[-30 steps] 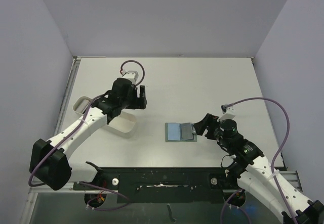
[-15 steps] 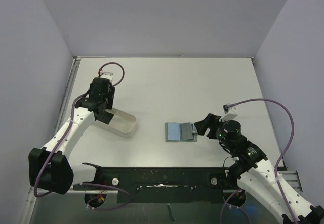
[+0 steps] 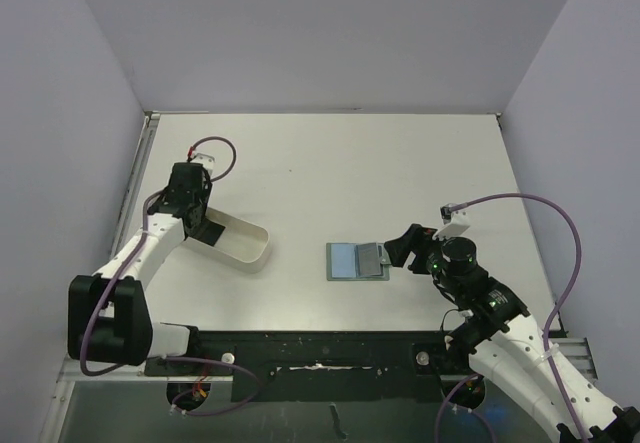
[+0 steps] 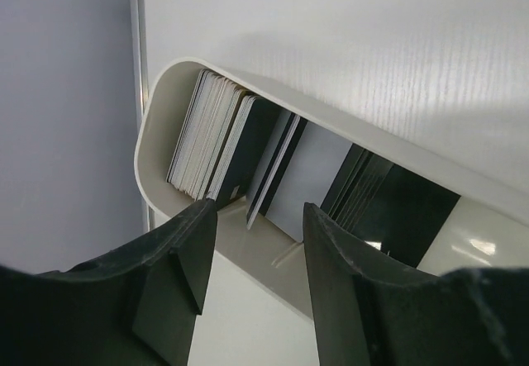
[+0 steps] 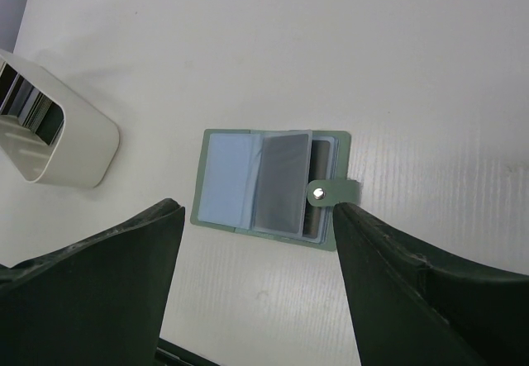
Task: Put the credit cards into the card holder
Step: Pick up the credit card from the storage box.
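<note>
The card holder lies open on the table, blue-grey slots up, green snap tab at its right. One dark card sits in its slots. More credit cards stand on edge, light and dark, in a white oblong tray. My left gripper hovers over the tray's left end, open, nothing between its fingers. In the left wrist view the tray rim curves around the cards. My right gripper hangs open by the holder's right edge; in its wrist view the holder lies between the jaws.
The tray's rounded end shows at the left of the right wrist view. A metal rail runs along the table's left edge beside the grey wall. The black base bar with both arm mounts spans the near edge.
My left arm has swung left and back, from beyond the tray to its left end, and its jaws have narrowed. The right arm has barely shifted.
</note>
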{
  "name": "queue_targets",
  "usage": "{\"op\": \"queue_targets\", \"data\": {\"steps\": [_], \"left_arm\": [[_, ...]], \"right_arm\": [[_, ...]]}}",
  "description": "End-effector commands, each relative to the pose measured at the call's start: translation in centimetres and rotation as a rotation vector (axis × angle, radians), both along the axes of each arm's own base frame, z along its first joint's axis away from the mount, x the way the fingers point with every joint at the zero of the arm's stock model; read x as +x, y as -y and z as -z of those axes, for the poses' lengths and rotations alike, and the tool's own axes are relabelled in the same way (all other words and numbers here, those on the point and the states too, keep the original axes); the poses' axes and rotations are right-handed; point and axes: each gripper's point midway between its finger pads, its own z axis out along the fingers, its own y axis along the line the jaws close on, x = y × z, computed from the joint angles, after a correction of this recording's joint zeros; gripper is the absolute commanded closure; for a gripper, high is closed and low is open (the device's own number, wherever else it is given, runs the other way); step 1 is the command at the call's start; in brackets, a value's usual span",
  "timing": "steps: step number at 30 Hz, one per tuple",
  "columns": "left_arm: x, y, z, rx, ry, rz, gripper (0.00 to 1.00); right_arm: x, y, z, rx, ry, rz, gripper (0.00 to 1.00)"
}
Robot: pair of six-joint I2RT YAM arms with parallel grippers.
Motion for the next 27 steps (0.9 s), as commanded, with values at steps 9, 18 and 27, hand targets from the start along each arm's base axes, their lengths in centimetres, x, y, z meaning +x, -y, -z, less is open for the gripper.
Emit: {"op": "queue_targets", "data": {"steps": [9,18,27], "left_arm": [[3.3,-2.7,1.6,0.154,-0.007,-0.022,0.53],[3.5,-3.8,3.1,0.219,-0.064,-0.065,0.44],[4.2,-5.5,1.9,0.328,-0.049,-0.125,0.43]], "right_arm": [[0.4,0.0,-2.8,0.016,0.076,-0.001,0.26],[0.6,0.5,-3.3,-0.003,0.094,0.018,0.26],[0.6,0.8,-3.1,-0.017,0.091,0.028,0.25]]}}
